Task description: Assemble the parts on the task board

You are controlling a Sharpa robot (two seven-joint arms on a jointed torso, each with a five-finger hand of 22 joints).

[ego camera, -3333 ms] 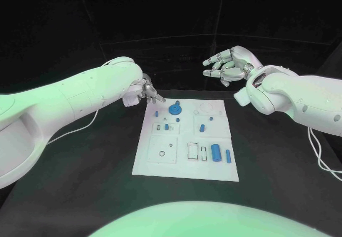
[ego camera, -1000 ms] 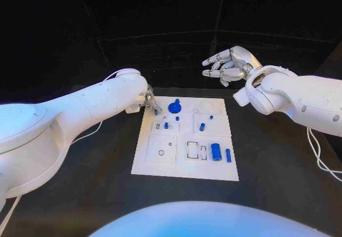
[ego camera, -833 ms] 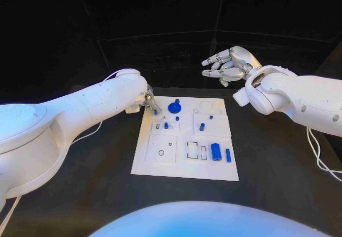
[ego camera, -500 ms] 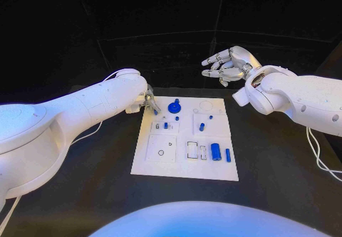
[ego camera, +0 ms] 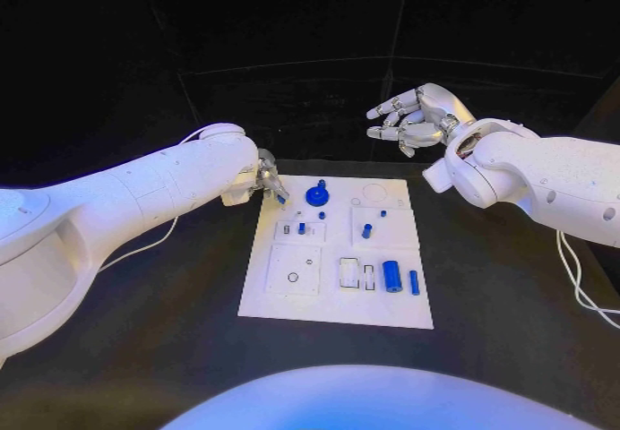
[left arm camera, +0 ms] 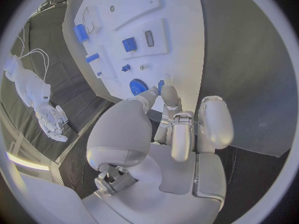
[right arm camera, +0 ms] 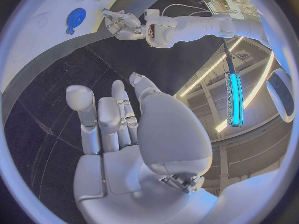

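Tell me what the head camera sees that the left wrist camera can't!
Head view alone: the whole task board, including its near edge, and the left arm from outside.
Left wrist view alone: the left hand close up, its fingertips holding a small blue part.
Both: the blue gear, and the right hand raised, holding nothing.

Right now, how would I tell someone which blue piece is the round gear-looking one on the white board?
Find the white task board in the middle of the black table, then go to its far edge, the end near the left hand. Just beside that hand's fingertips sits the blue gear. It is a wide flat disc, while the other blue pieces are small pegs or short cylinders.
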